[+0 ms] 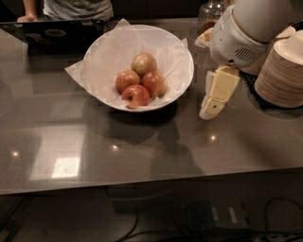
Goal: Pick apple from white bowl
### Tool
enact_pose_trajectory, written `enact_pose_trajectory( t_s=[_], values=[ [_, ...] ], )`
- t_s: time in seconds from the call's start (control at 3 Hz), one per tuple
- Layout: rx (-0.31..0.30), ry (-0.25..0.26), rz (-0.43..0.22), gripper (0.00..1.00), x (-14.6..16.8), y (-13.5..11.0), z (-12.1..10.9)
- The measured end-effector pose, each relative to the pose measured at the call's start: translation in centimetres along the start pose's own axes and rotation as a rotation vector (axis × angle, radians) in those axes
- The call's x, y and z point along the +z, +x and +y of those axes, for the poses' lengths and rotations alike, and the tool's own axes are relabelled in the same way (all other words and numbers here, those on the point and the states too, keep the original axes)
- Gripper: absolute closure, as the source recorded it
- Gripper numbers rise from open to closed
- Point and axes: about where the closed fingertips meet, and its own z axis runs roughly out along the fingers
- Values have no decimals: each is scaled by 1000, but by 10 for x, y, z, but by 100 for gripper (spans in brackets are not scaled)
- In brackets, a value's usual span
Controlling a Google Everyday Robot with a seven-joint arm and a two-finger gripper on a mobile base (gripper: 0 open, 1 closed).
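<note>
The white bowl (182,52), wide and lined with crinkled white paper, stands on the dark table at the back centre. Several apples lie in it. The deep red apple (154,83) is at the right of the pile. A yellowish-tan apple (144,63) lies behind it, a pinkish one (126,79) to the left and another (136,95) in front. My gripper (209,109) hangs pointing down just right of the bowl, outside its rim, well above the table. It holds nothing.
A stack of tan plates (281,71) stands at the right edge, close behind my arm. A glass jar (210,12) is at the back. A person's laptop (52,35) sits at the back left. The table's front edge (142,186) runs across the lower frame.
</note>
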Motion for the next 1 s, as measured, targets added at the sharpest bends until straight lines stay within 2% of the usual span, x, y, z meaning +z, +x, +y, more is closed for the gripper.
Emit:
enact_pose_trajectory(
  t_s=[0.33,1.0],
  values=[
    [-43,3,-51,0,9,-17,-15],
    [-31,5,-76,0,21,-20,-22]
  ],
)
